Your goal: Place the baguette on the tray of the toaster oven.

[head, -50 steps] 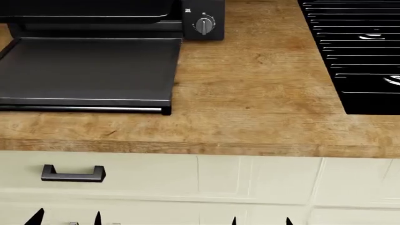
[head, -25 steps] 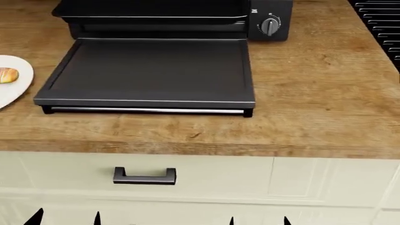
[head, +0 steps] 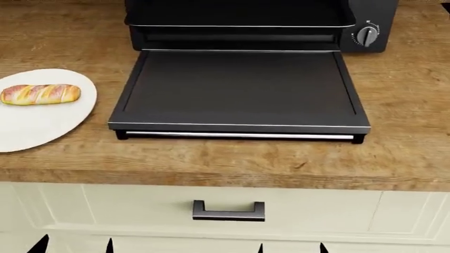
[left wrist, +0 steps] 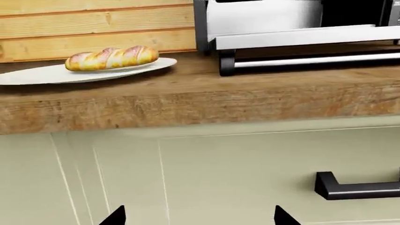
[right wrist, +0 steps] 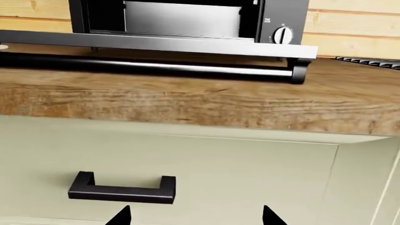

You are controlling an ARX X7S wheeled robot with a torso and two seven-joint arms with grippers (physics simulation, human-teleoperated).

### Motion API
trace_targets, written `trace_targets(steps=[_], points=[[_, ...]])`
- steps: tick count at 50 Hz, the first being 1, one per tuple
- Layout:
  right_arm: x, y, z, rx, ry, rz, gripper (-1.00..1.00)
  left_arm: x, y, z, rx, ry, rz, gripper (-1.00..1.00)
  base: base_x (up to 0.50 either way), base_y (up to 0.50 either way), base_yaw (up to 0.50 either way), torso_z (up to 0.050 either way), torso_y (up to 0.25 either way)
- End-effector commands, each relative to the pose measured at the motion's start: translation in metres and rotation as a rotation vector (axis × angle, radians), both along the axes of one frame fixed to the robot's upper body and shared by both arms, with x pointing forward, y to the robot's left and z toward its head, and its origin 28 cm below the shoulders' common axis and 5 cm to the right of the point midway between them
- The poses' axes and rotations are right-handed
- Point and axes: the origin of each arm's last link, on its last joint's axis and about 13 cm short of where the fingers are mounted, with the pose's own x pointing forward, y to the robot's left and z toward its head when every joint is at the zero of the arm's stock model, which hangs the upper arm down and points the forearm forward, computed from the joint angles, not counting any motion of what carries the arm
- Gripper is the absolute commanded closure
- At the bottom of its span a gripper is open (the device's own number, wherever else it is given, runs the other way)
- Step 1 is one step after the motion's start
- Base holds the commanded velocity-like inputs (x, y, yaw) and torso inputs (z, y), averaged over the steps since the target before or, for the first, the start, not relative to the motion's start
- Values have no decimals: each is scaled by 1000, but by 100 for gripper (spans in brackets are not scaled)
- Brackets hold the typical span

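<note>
The baguette [head: 40, 94] lies on a white plate [head: 42, 124] at the left of the wooden counter; the left wrist view shows the baguette [left wrist: 112, 57] from the side. To its right stands the black toaster oven [head: 372, 16], its door [head: 239, 89] folded down flat. The tray [head: 239, 15] sits in the oven mouth, its shiny rim showing. Both grippers hang low in front of the cabinet, below counter level. My left gripper [head: 75, 246] [left wrist: 200, 218] is open and empty. So is my right gripper [head: 292, 247] [right wrist: 196, 218].
The door's silver handle bar [head: 239, 136] faces the counter's front edge. A dark drawer handle [head: 228, 212] sits on the cream cabinet front below. The right wrist view shows a ribbed black cooktop [right wrist: 368, 61] right of the oven.
The head view has swung left: the oven has slid to mid-frame, the baguette on the plate has come fully into view, and the cooktop has left it. Both grippers stay open.
</note>
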Motion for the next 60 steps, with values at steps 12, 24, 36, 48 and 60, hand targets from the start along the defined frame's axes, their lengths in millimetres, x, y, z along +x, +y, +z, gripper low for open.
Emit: trace_targets(steps=[12, 24, 36, 48, 60], points=[[-1, 0, 2, 11, -11, -9, -100, 1, -1, 4, 15, -53, 0, -100, 0, 4, 0, 35, 0], [0, 0, 1, 1, -8, -11, -100, 0, 0, 3, 12, -53, -2, -100, 0, 0, 0, 50, 0], [0, 0, 2, -6, -17, -14, -100, 0, -1, 4, 14, -56, -14, -100, 0, 0, 0, 50, 0], [0, 0, 2, -7, -18, -13, -100, -1, 1, 4, -28, -43, -11, -100, 0, 0, 0, 33, 0], [2, -1, 13, 42, -32, -27, -100, -3, -4, 19, -42, -9, -29, -100, 0, 0, 0, 0, 0]])
